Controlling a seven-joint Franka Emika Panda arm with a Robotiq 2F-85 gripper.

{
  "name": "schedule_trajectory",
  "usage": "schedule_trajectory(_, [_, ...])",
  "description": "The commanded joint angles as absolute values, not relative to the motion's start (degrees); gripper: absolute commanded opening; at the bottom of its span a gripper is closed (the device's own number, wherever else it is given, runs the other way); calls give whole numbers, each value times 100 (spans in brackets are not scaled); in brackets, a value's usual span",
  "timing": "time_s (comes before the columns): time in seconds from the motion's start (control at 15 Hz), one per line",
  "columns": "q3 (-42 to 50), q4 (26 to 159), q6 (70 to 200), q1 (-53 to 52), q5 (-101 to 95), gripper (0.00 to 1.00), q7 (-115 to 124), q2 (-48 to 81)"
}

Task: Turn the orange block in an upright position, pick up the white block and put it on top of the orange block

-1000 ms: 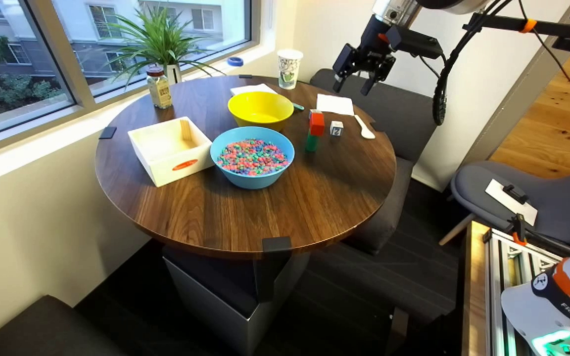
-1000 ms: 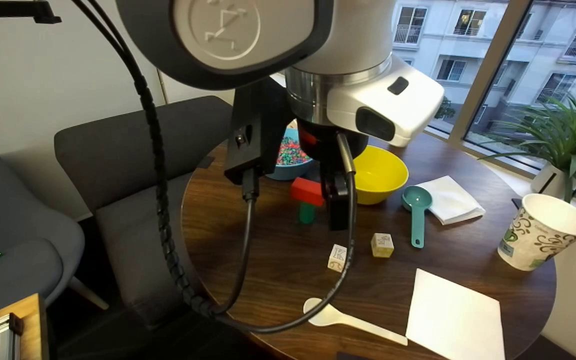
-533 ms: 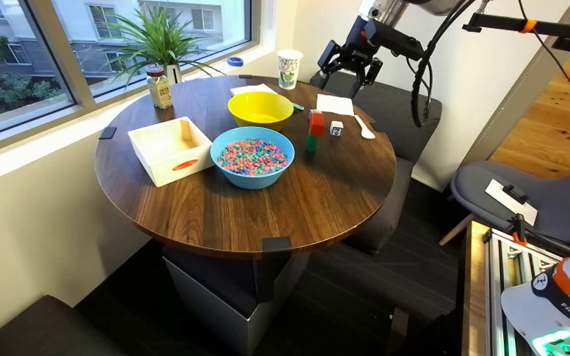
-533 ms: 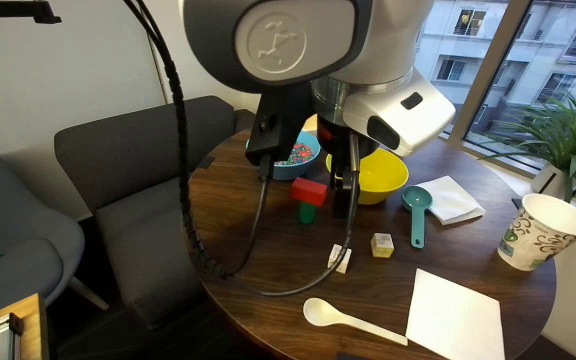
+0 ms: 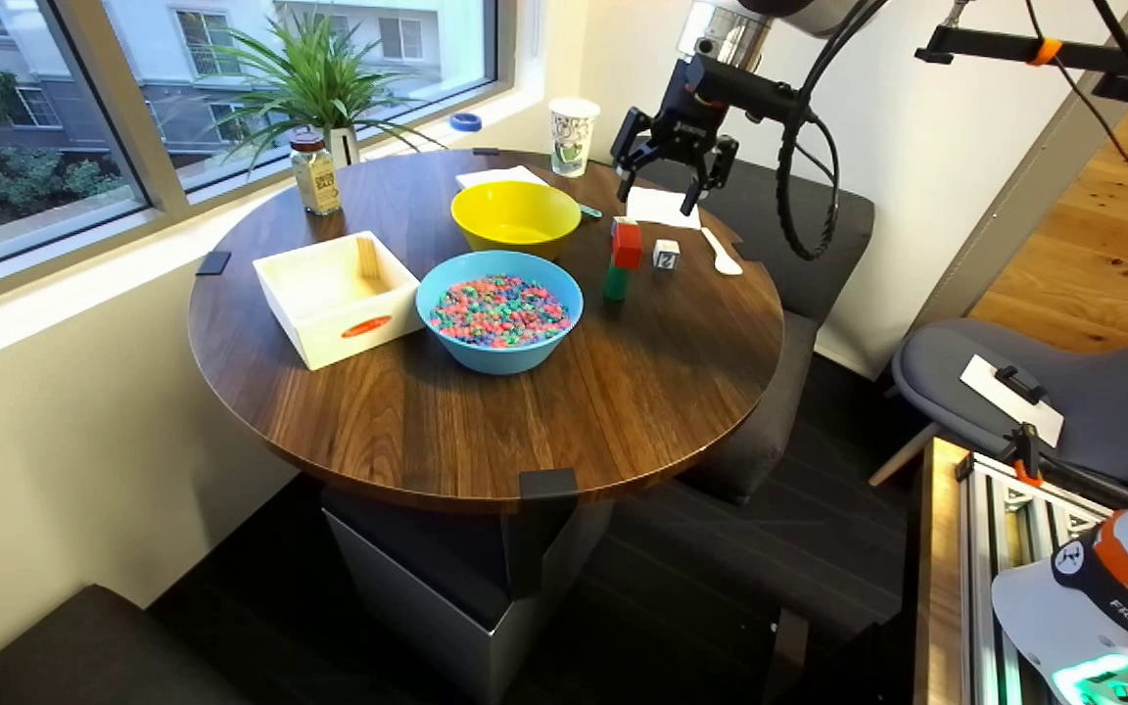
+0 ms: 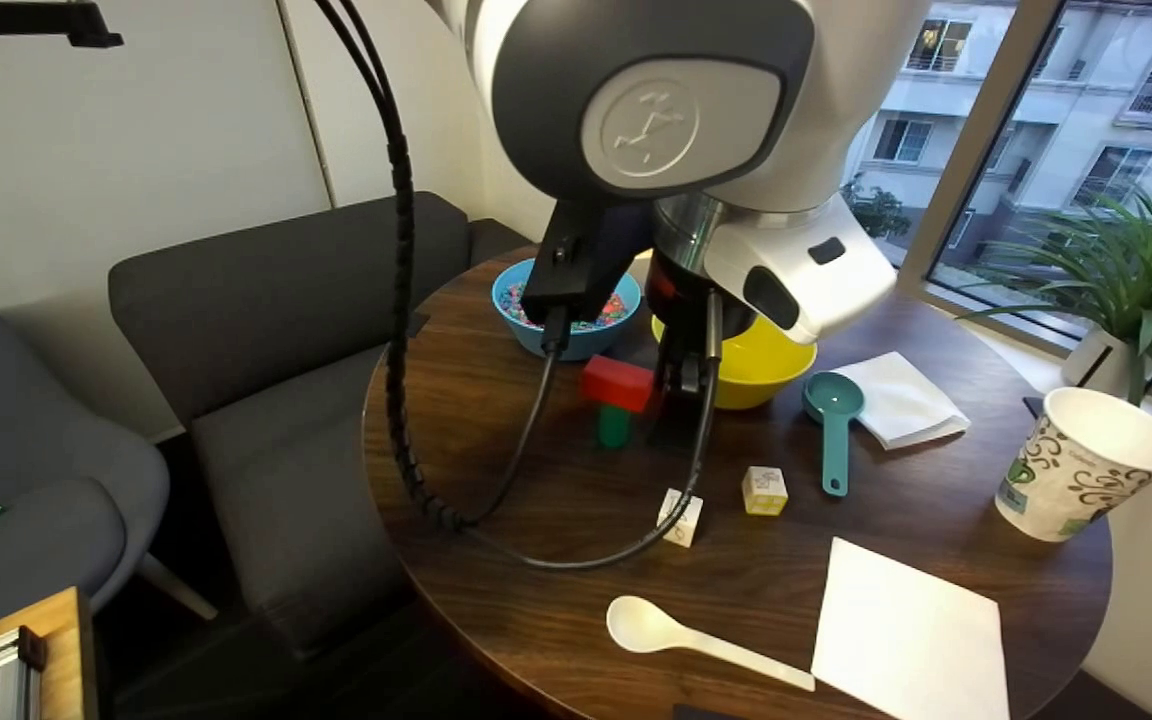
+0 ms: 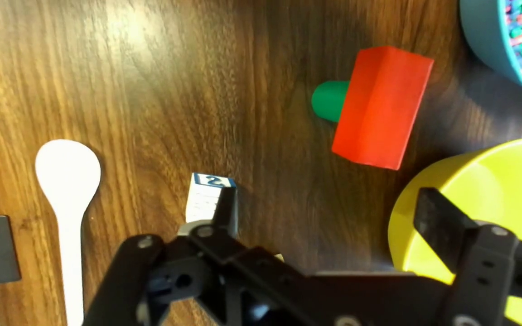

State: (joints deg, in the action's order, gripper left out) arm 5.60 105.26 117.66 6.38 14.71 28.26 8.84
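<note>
The orange block, reddish, lies lengthwise across the top of a green block in both exterior views (image 5: 627,246) (image 6: 617,383) and the wrist view (image 7: 383,108). The green block (image 6: 614,427) stands under it. A white lettered block (image 5: 666,255) sits on the table, also in the wrist view (image 7: 203,199), partly behind a finger. A second pale lettered block (image 6: 765,491) stands near it; the wrist view shows only a sliver. My gripper (image 5: 657,199) is open and empty above the table. In the wrist view its fingers (image 7: 225,206) stand wide apart, below the orange block.
A yellow bowl (image 6: 758,365) stands beside the gripper, and a blue bowl (image 5: 499,362) of colored pieces beyond it. A wooden box (image 5: 358,333), white spoon (image 6: 651,625), teal scoop (image 6: 835,440), paper cup (image 6: 1086,465) and napkins (image 6: 911,630) also lie about the round table.
My gripper has moved down and across toward the blocks and yellow bowl, staying open. The blocks have not moved.
</note>
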Motion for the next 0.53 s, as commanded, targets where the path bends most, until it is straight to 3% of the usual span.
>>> schedule_trajectory(0.0, [578,10152,11549,629,1817,100,2967,1220])
schedule_trajectory(0.47, [558,9729,11112,673,2507,100,2995,1567])
